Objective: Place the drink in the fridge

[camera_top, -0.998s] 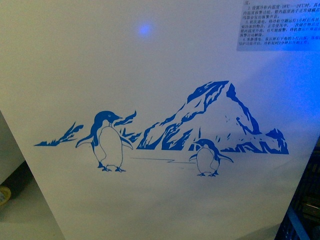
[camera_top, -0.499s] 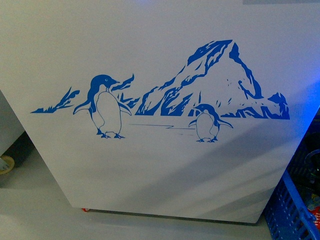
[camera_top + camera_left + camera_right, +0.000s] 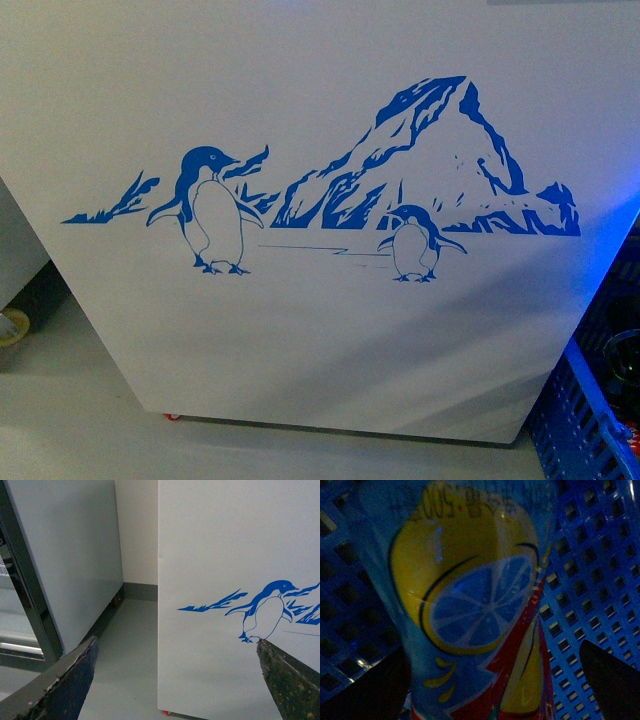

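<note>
Facing the fridge [image 3: 320, 120] and its penguin picture [image 3: 212, 215], the left gripper [image 3: 176, 642] hangs near the fridge's corner with jaws wide and empty. The right gripper [image 3: 493, 649] straddles the drink [image 3: 470, 570] inside the blue basket [image 3: 592, 570], jaws open, with a gap showing on one side of the label.

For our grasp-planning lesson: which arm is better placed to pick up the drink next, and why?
Right. Its wrist view shows the drink close up between the right gripper's spread fingers, the blue basket behind it. The left gripper is open, empty and faces the fridge, no drink in sight.
</note>
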### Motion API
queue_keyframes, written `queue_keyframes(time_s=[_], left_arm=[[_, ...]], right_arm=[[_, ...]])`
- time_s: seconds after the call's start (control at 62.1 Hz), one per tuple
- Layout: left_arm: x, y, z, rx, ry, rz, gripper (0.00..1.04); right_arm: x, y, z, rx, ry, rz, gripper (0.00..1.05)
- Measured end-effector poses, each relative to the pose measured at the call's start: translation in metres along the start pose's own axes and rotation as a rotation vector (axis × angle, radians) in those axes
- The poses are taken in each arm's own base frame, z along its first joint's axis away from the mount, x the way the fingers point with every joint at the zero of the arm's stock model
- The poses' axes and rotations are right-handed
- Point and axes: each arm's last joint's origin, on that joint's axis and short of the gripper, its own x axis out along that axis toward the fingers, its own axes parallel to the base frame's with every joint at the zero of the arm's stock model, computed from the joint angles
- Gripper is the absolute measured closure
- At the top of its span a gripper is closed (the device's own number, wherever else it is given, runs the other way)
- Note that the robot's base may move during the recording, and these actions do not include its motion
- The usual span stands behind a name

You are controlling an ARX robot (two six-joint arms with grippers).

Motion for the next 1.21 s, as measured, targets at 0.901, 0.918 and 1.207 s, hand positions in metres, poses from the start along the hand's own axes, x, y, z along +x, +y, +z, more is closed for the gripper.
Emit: queue_keyframes(time_s=[0.901, 0.918, 1.207], left_arm=[[0.000, 0.000, 0.000, 0.000, 0.000, 0.000, 0.08], [0.000, 0.000, 0.000, 0.000, 0.000, 0.000, 0.08], [0.000, 0.000, 0.000, 0.000, 0.000, 0.000, 0.08]], right_arm=[[-0.188, -0.042, -0.007, -0.173, -0.422, 0.094, 0.63], [-0.194, -0.044, -0.007, -0.174, -0.435, 0.100, 0.63], [-0.389, -0.134, -0.031, -0.061, -0.736, 0.301, 0.64]])
